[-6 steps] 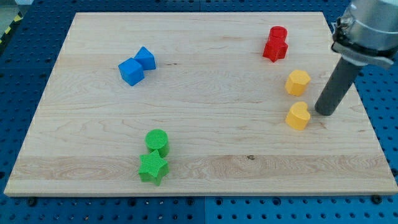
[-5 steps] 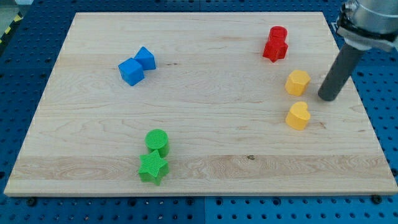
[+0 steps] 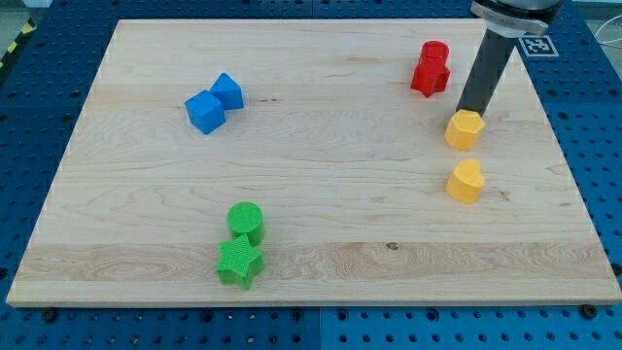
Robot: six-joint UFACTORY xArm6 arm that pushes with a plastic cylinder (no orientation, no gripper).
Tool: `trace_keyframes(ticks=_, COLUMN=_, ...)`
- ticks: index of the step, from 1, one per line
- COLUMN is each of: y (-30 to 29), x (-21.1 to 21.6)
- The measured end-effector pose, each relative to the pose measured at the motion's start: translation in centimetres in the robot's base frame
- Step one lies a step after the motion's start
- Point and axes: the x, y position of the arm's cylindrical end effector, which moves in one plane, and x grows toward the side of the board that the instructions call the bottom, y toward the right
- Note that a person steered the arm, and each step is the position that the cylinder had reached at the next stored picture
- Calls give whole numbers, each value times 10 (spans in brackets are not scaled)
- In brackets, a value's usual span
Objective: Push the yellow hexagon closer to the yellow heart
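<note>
The yellow hexagon [image 3: 465, 129] lies at the view's right on the wooden board [image 3: 311, 243]. The yellow heart [image 3: 466, 181] lies just below it, a small gap between them. My tip [image 3: 469, 111] stands right at the hexagon's top edge, touching or nearly touching it, with the dark rod rising up and to the right out of the view's top.
Two red blocks [image 3: 430, 68] stand close together at the top right, just left of the rod. Two blue blocks [image 3: 214, 103] lie at the upper left. A green cylinder [image 3: 246, 220] and a green star [image 3: 239, 262] lie at the bottom middle.
My tip has moved from the right of the yellow heart up and to the left, around the hexagon, to its top edge. The blocks have not visibly moved.
</note>
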Motion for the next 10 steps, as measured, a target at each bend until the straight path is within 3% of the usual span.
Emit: trace_keyframes(ticks=10, y=-14, x=35)
